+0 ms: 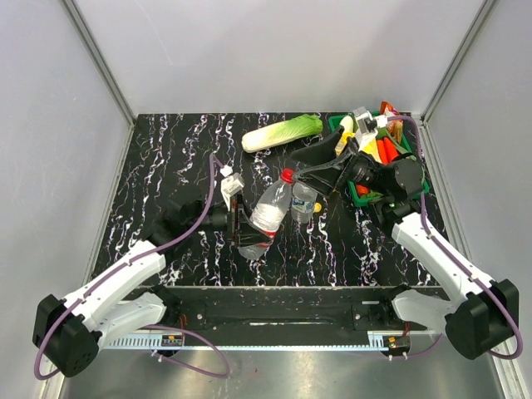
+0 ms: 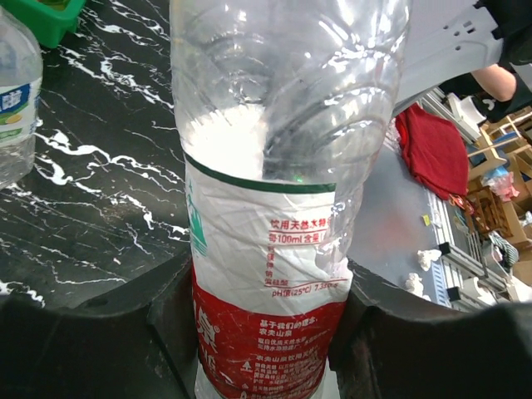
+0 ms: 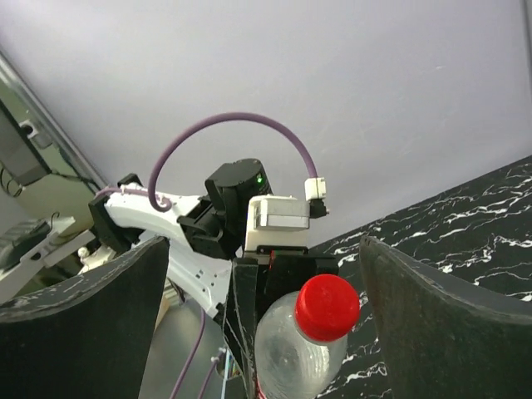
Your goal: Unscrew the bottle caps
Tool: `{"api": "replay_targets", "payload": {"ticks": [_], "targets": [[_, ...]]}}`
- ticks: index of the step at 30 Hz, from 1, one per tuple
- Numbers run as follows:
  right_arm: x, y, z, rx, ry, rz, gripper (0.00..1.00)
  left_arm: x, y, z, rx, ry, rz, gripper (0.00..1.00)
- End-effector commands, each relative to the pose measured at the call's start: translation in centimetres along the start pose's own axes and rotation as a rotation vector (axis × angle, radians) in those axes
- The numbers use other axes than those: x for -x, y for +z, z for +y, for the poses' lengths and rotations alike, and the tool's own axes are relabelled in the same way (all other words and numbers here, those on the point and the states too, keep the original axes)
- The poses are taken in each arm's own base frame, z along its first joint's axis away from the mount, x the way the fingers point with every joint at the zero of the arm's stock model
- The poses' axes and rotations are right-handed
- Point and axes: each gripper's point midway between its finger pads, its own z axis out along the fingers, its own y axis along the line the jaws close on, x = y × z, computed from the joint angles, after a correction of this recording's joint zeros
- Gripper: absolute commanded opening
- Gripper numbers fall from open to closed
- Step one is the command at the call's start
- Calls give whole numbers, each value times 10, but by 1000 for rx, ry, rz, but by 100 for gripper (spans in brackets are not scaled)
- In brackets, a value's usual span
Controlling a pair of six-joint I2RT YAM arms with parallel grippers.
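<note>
My left gripper [image 1: 253,238] is shut on the lower body of the clear bottle with the red label [image 1: 268,212], holding it tilted off the table. In the left wrist view the bottle [image 2: 274,249] fills the gap between both fingers [image 2: 108,341]. Its red cap [image 1: 287,175] is on. My right gripper [image 1: 302,170] is open at the cap. In the right wrist view the red cap [image 3: 327,307] sits between the spread fingers [image 3: 91,324], nearer the right one, touching neither. The clear bottle with the blue-white label [image 1: 303,203] stands just right of the held bottle and also shows in the left wrist view [image 2: 12,108]. I cannot make out the orange-juice bottle.
A green bin [image 1: 413,188] of colourful items stands at the back right, under the right arm. A napa cabbage [image 1: 283,133] lies at the back centre. Grey walls enclose the black marbled table [image 1: 166,166] on three sides.
</note>
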Motion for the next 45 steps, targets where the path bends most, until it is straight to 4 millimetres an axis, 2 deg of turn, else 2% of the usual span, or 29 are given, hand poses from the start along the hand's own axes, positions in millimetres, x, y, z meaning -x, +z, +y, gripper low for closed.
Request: {"api": "replay_targets", "payload": {"ticks": [1, 6, 10, 14, 21, 33, 38, 45], "targets": [[14, 0, -8, -79, -12, -52, 100, 24, -4, -1, 50, 98, -53, 50], [10, -2, -25, -168, 9, -37, 100, 23, -11, 17, 191, 97, -43, 50], [10, -4, -42, -260, 40, -42, 100, 25, -20, 41, 383, 105, -38, 50], [3, -6, -58, -329, 79, -16, 100, 28, -25, 50, 526, 142, -32, 50], [-8, -2, -69, -330, 142, 25, 100, 33, -37, 66, 831, 239, -16, 50], [-22, 0, -85, -349, 223, 55, 100, 43, -51, 74, 1233, 376, 25, 41], [-28, 2, -90, -352, 262, 68, 98, 43, -47, 71, 1269, 415, 53, 41], [-29, 6, -92, -329, 296, 59, 85, 38, -39, 69, 1290, 467, 89, 41]]}}
